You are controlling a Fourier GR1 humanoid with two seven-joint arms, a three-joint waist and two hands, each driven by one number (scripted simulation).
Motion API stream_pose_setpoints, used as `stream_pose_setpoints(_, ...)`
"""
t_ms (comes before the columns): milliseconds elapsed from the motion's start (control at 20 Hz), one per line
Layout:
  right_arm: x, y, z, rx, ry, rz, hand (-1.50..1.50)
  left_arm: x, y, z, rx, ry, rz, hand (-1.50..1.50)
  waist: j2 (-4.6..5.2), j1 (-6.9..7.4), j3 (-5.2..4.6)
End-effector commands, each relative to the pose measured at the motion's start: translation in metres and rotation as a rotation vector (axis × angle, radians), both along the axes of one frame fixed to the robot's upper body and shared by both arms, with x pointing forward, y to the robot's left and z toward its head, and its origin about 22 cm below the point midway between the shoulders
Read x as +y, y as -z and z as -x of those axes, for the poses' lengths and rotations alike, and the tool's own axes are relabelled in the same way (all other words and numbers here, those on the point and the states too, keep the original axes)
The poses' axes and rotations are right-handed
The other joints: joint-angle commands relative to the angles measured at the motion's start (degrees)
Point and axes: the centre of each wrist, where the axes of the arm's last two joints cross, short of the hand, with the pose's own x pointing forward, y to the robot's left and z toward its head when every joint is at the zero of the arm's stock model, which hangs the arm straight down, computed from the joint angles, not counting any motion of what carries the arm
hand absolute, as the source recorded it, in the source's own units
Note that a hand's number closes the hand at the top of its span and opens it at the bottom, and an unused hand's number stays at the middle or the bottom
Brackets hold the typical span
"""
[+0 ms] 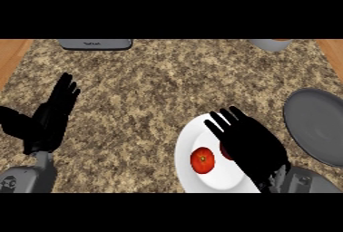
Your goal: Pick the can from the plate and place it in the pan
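Item 1, right hand [251,145]: you had it over the white plate [194,136], palm down, fingers straight and spread toward the plate's far rim. It was released, grasping nothing that showed.

Item 2, can [226,152]: only a dark red sliver of it showed at the inner edge of your right hand, on the plate; the hand covered the rest. Whether the palm touched it could not be told.

Item 3, tomato [202,160]: a red, round thing with a small stem mark lay on the plate just left of the can, apart from your hand.

Item 4, pan [315,124]: dark grey and round, it sat at the right edge of the counter [147,90], just beside the plate, partly cut off by the view's edge. Nothing showed inside the visible part.

Item 5, left hand [53,115]: it rested open at the left side, fingers straight, well apart from the plate.

Item 6, far edge: a grey flat object [94,43] and a pale round vessel [271,44] stood at the counter's back, clear of the work.

Step in hand, as judged: the reach for the can, grasp not yet made. Your next move called for curling fingers and thumb round the can without nudging the tomato, then a lift clear of the plate's rim and a short carry rightward over the pan.
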Motion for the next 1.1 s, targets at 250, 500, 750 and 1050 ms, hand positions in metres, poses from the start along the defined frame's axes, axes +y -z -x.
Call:
stream_pose_setpoints(250,-0.005,0.023,-0.014,0.031,0.009,0.036,-1.5,0.004,0.003,-0.017,0.008,-0.006,0.002,0.0,0.05,-0.13,0.0)
stream_pose_setpoints(500,-0.019,0.055,-0.033,0.053,0.025,0.038,-1.5,-0.004,-0.014,0.001,0.0,0.0,0.0,0.0,0.03,0.1,0.02)
stream_pose_setpoints(750,0.006,0.06,-0.031,0.061,0.018,0.014,-1.5,-0.009,-0.011,-0.005,0.005,0.019,0.006,0.0,0.01,-0.04,0.01)
stream_pose_setpoints(1050,-0.003,0.092,-0.045,0.072,0.024,-0.014,-1.5,-0.02,0.001,-0.007,-0.013,-0.009,0.007,0.0,0.08,0.01,0.02)
